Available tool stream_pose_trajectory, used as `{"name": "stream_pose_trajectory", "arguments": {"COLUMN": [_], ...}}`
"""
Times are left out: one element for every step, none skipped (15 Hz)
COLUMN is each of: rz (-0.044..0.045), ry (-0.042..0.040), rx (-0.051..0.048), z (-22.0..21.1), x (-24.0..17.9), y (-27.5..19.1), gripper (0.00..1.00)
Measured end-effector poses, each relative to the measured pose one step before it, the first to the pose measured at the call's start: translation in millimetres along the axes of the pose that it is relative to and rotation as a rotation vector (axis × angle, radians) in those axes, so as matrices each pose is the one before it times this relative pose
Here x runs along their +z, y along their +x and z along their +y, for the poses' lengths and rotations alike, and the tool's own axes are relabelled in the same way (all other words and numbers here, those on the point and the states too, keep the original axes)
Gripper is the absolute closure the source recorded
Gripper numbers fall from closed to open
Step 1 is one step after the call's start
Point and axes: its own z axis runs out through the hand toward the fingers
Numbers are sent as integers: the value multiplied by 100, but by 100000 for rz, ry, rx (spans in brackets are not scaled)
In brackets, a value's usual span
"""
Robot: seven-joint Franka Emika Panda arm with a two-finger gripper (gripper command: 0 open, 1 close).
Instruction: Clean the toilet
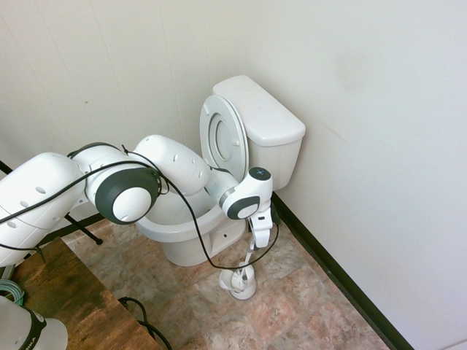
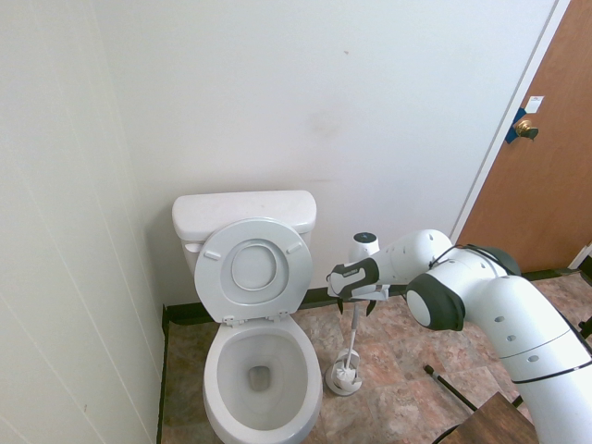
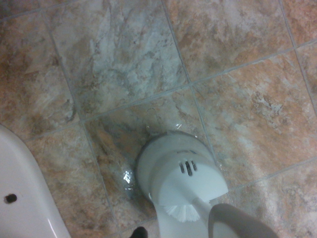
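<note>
White toilet, first exterior view: the toilet (image 1: 179,235) stands just past the centre towards 12 o'clock, its tank (image 1: 276,138) at 1 o'clock; my arm (image 1: 171,160) crosses it and hides part of the bowl.
Pincer, same view: my pincer (image 1: 255,243) points down over the brush (image 1: 250,251); my hand covers its fingers, so I can't read them here.
Wooden table, same view: the table (image 1: 76,302) lies at 8 o'clock, cut off by the edge.
Bowl, second exterior view: here the inside shows, drain (image 2: 260,377) included, with the seat and lid (image 2: 254,268) raised; the toilet sits at 7 o'clock, its front cut off.
Fingers, same view: I have them apart, one each side of the brush's upper end; contact I can't make out.
Brown door, same view: only here, the door (image 2: 527,166) at 2 o'clock.
Slots, wrist view: three dark slots (image 3: 188,167) mark the holder (image 3: 173,168); bristles (image 3: 183,212) show, the handle (image 3: 237,223) blurs.
</note>
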Motion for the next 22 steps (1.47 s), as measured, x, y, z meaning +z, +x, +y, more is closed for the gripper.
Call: {"name": "stream_pose_trajectory", "arguments": {"rz": [-1, 42, -77, -101, -10, 10, -21, 6, -1, -15, -14, -22, -35, -42, -50, -25, -18, -48, -13, 9, 26, 70], "ry": [-338, -139, -312, -279, -82, -77, -179, -135, -105, -79, -64, -116, -177, -216, -193, -111, -86, -151, -75, 22, 84, 210], "rx": [-39, -36, -1, 3, -19, -11, 9, 19, 36, 31, -1, -21, -33, -61, -114, -151, -75, 79, 78, 59, 32, 4], "z": [-131, -132, -42, -11, -19, 5, 54, 43, 39, 31, 19, 29, 45, 50, 32, -2, -5, 35, 22, -7, -30, -81], "x": [253, 136, 95, 91, 117, 140, 135, 98, 74, 59, 48, 82, 127, 157, 141, 78, 60, 115, 65, 3, -6, -42], "y": [67, 62, 49, 24, 9, 7, -2, 14, 26, 18, -4, -20, -32, -54, -92, -113, -97, -44, -1, 10, 18, 39], "gripper": [0, 0, 0, 0, 0, 0, 0, 0, 100, 100, 100, 100, 100, 100, 100, 100, 100, 100, 100, 100, 100, 100]}}
